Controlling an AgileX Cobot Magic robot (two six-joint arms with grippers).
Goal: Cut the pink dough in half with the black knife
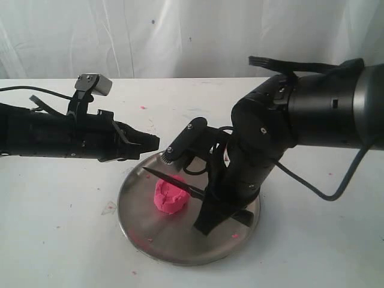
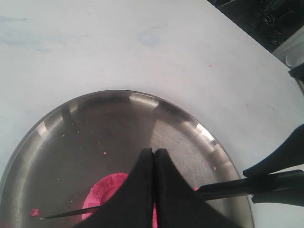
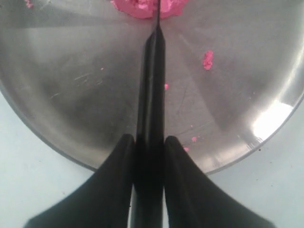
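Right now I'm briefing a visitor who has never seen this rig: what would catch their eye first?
The bright pink dough at the middle of the round steel plate, with the black knife laid across its top. The right gripper is clamped on the knife's handle, while the left gripper, shut and empty, hovers over the plate's far-left rim.

2 matte black arms [image 1: 312,108] with bulky rounded joints, black cables, small silver screws.
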